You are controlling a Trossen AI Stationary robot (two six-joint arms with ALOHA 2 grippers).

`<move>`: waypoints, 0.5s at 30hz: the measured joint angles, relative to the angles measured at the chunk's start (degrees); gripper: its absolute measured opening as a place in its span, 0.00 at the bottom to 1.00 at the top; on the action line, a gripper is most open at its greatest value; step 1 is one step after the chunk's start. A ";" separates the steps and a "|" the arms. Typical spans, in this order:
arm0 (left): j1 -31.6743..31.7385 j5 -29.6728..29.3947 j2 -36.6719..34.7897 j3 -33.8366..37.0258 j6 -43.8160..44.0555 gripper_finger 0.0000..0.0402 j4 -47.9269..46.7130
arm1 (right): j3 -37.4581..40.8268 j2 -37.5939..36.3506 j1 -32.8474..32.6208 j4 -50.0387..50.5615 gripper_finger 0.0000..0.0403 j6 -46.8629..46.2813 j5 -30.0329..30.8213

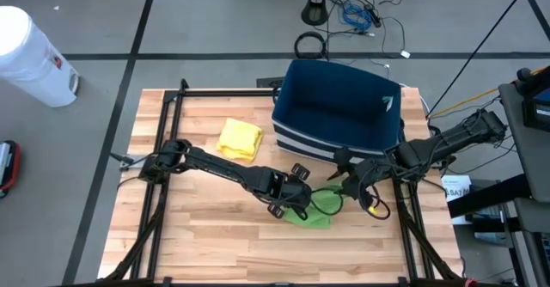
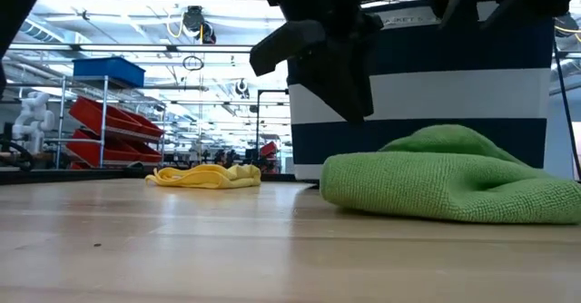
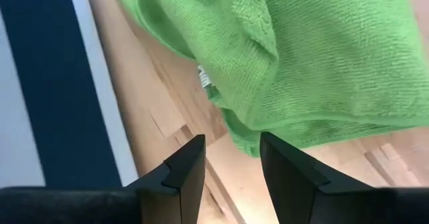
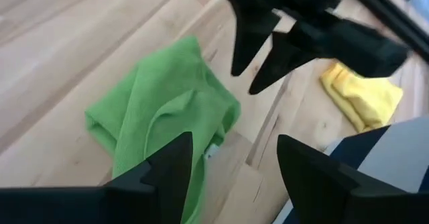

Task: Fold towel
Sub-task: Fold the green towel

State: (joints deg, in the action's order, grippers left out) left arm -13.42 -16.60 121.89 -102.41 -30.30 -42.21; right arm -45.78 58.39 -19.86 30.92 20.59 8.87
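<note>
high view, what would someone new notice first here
A crumpled bright green microfibre towel lies on the wooden slatted table, in front of a navy fabric bin with white stripes. Both dark arms converge on it, the left gripper and right gripper just above it, fingers open and holding nothing. A bunched yellow cloth lies to the left of the bin.

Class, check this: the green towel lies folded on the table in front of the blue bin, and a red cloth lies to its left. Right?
Not quite. The cloth left of the green towel is yellow, not red, as the high view shows. The towel does lie on the table in front of the blue bin.
</note>
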 joint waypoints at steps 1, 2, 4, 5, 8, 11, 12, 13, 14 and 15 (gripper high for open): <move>-0.24 0.20 0.00 0.00 0.09 0.37 -0.15 | 0.00 -0.43 -0.03 -0.47 0.50 -0.08 -0.17; -0.43 0.89 0.00 0.00 0.09 0.37 -0.27 | 0.00 -0.90 -0.12 -1.30 0.50 -0.21 -0.90; -0.98 3.05 0.00 0.00 0.06 0.37 -0.18 | 0.00 -2.15 -0.13 -3.50 0.50 0.35 -4.56; -1.21 4.04 0.00 0.00 0.00 0.37 -0.03 | 0.00 -2.85 -0.16 -4.77 0.50 0.84 -6.87; -1.98 4.47 0.00 0.00 -0.12 0.37 0.83 | 0.00 -5.17 -0.24 -7.99 0.50 1.37 -9.77; -2.16 4.56 0.00 0.00 -0.12 0.37 1.19 | 0.00 -7.43 -0.21 -9.75 0.50 2.45 -12.15; -2.24 4.62 0.00 0.00 -0.04 0.37 1.20 | 0.00 -8.00 -0.20 -10.49 0.50 2.62 -13.80; -2.20 5.04 0.00 0.00 0.08 0.37 1.22 | 0.00 -8.55 -0.20 -11.36 0.50 2.61 -15.64; -2.20 5.75 0.00 0.00 0.29 0.37 1.20 | 0.00 -9.06 -0.22 -12.51 0.50 2.54 -17.87; -2.22 6.90 0.00 0.00 0.49 0.37 1.25 | 0.00 -9.55 -0.22 -13.69 0.50 2.21 -20.63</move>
State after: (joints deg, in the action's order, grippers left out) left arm -15.63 -9.70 121.89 -102.41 -29.81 -40.96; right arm -45.78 48.84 -20.08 17.23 22.80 -11.76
